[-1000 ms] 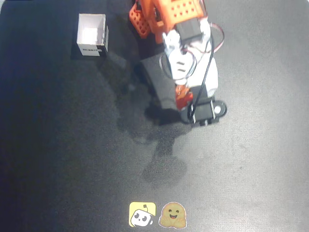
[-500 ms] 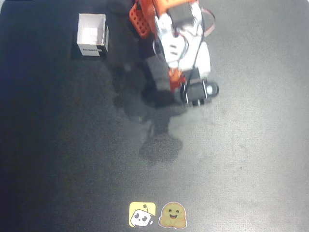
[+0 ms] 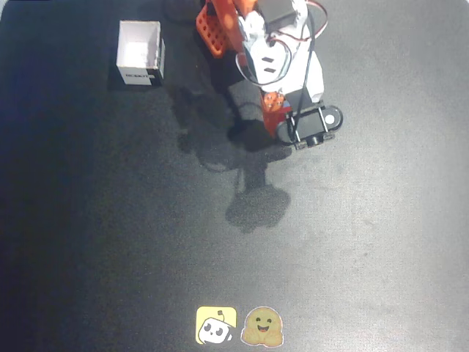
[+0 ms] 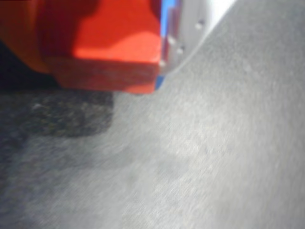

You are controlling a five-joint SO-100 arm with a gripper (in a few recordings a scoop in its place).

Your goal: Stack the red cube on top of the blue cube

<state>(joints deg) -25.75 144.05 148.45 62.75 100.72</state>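
**Arm near top of mat, red cube in the gripper**

Black mat [image 3: 110, 242] covers the whole table surface in the overhead view; grey glare runs across its middle and right side. The arm's shadow falls on it below the arm.

Orange-and-white arm [image 3: 275, 62] reaches down from the top edge, a black cable looping over its white wrist section. A black camera module [image 3: 311, 126] sits at its lower right end.

White open box [image 3: 139, 53] stands upright at upper left, well apart from the arm, with a dark label on its near wall.

Two stickers at the bottom edge, side by side: a yellow one [image 3: 215, 325] and a brown smiling one [image 3: 262, 326].

Gripper [image 3: 275, 117] points downward. In the wrist view the red cube [image 4: 107, 45] sits at upper left, pinched against the white finger [image 4: 198, 24], clear of the mat with its shadow below. A thin blue sliver [image 4: 164, 19] shows between cube and finger; cannot tell what it is.
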